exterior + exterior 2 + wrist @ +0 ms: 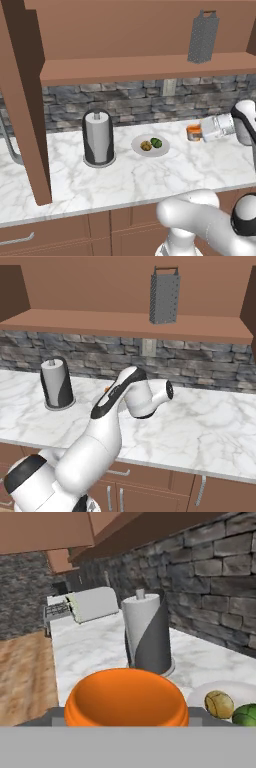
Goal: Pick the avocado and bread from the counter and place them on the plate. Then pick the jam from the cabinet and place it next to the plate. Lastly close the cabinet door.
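- Jam point(193, 133) pinched in tool point(196, 132), low over marble surface point(150, 175), just right of plate point(150, 146).
- Judged small, stiff, smooth-sided, likely slippery; best gripped across squat round body.
- On pale round plate: dark green avocado point(156, 142), yellow-brown bread point(145, 145).
- Left of plate: cylindrical paper-towel holder point(98, 138).

Grey metal grater point(203, 38) standing upright at upper right, paper-towel holder point(98, 138) left of centre, stone backsplash point(130, 102) across the middle, wall outlet point(169, 87) set in it
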